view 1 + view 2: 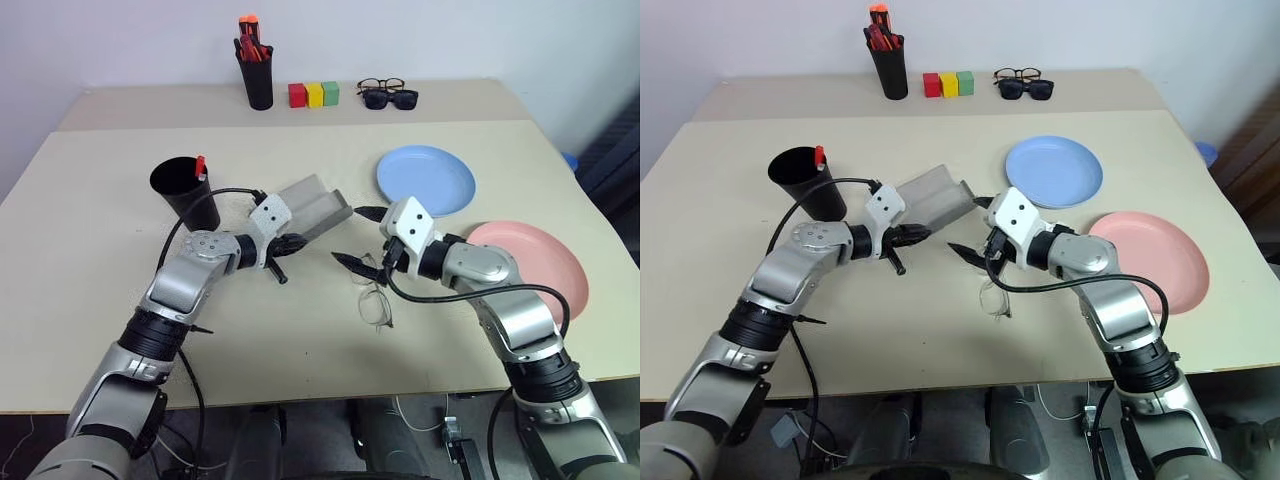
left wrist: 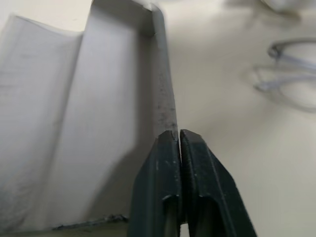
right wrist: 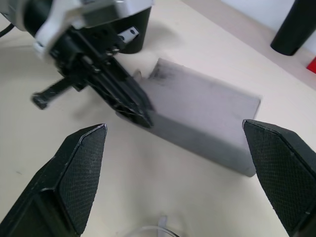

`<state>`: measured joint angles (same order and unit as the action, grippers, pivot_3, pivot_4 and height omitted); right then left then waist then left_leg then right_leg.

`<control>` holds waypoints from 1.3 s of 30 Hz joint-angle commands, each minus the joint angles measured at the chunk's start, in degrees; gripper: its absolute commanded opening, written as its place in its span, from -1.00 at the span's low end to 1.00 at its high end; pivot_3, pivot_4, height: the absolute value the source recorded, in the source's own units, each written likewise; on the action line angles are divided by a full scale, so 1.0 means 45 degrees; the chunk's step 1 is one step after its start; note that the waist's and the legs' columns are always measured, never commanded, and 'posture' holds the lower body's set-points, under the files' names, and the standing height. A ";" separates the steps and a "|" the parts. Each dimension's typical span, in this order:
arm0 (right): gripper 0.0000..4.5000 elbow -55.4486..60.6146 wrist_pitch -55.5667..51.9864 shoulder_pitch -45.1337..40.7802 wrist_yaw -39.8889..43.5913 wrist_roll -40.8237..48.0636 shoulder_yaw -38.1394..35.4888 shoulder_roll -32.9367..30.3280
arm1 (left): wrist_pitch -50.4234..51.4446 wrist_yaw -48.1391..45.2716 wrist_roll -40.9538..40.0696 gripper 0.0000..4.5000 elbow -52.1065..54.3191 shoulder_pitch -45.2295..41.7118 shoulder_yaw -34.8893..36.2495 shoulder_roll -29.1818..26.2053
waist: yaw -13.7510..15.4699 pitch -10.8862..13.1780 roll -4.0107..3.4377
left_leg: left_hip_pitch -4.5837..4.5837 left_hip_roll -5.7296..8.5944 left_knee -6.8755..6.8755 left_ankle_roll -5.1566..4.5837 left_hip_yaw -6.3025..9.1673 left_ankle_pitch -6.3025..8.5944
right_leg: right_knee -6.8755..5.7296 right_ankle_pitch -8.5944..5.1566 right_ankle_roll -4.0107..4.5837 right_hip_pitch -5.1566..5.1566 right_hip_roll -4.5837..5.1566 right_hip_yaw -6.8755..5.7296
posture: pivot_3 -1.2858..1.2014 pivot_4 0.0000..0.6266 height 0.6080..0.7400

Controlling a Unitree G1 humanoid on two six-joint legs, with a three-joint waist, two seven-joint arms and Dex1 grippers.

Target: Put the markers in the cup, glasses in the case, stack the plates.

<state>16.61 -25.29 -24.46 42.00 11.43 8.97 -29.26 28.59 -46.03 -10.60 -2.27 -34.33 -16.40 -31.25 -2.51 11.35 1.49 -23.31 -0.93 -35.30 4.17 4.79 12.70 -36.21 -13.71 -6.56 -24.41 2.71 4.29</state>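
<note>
Near the frame's middle, the left claw point(image 1: 290, 243) is clamped shut on the near wall of the grey case point(image 1: 318, 207). The right claw point(image 1: 358, 238) hangs spread wide, holding nothing, above the wire glasses point(image 1: 373, 296) lying on the desk point(image 1: 100, 260). A thin-edge pinch may slip, letting the case skid or tip when the glasses arrive.

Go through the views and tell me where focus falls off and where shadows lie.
Left wrist view: the shut left gripper on the case wall looks fairly crisp, the glasses soft. Right wrist view: the open right gripper casts a soft table shadow. Left eye view: light is even, with faint shadows beside the cup and blue plate.
</note>
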 commanded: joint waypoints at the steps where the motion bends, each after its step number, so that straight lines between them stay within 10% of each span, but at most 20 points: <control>1: 1.00 0.0666 -0.0107 0.0111 0.0328 0.0228 -0.0901 -0.0893 | -0.2767 -0.2222 0.0131 -0.99 0.0872 0.0463 0.0145 -0.1275 | -0.0012 0.0001 -0.0001 | 0.0000 0.0000 0.0002 0.0000 -0.0002 0.0000 | 0.0003 0.0000 0.0001 0.0000 0.0001 0.0001 | 0.03 -0.52 1.00; 9: 1.00 0.1805 -0.2997 0.1761 0.1488 0.2489 -0.2160 -0.2420 | -0.3948 -0.4652 -0.0205 -0.99 0.1364 0.1371 0.0437 -0.2897 | 0.0053 -0.0001 -0.0003 | -0.0012 -0.0001 -0.0002 -0.0003 -0.0004 0.0002 | 0.0016 -0.0002 0.0003 0.0000 0.0006 -0.0001 | 0.03 -0.52 1.00; 16: 1.00 0.2419 -0.6089 0.2856 0.0151 0.4071 -0.3170 -0.1979 | -0.4014 -0.4258 0.0044 0.25 0.1167 0.1555 0.0769 -0.2756 | -0.0008 -0.0001 -0.0003 | -0.0013 -0.0001 -0.0041 -0.0005 -0.0010 0.0002 | 0.0003 -0.0005 0.0009 0.0002 0.0004 0.0008 | 0.03 -0.52 1.00; 28: 1.00 0.1630 -0.8876 0.1984 -0.2095 0.5592 -0.3438 0.0069 | -0.3223 -0.2833 -0.0777 0.25 0.2755 0.3289 0.2743 -0.2539 | 0.0004 -0.0002 -0.0005 | -0.0016 -0.0003 -0.0085 -0.0009 -0.0010 0.0005 | -0.0021 -0.0002 0.0007 0.0011 0.0000 0.0014 | 0.03 -0.52 1.00; 39: -0.97 0.1661 -0.9722 0.1566 -0.2566 0.5738 -0.3497 -0.0247 | -0.1890 -0.1378 -0.1285 0.28 0.4199 0.4732 0.3962 -0.2366 | -0.0020 -0.0004 -0.0006 | -0.0011 -0.0005 -0.0091 -0.0012 -0.0010 0.0006 | -0.0025 -0.0001 0.0006 0.0014 -0.0003 0.0015 | 0.03 -0.52 1.00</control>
<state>22.55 -68.78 -16.76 30.78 36.87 -5.58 -29.55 19.80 -52.95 -15.49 14.51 -13.52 -0.45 -41.71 -2.60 11.33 1.46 -23.35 -0.95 -35.72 4.11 4.74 12.72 -36.32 -13.72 -6.52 -24.34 2.70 4.36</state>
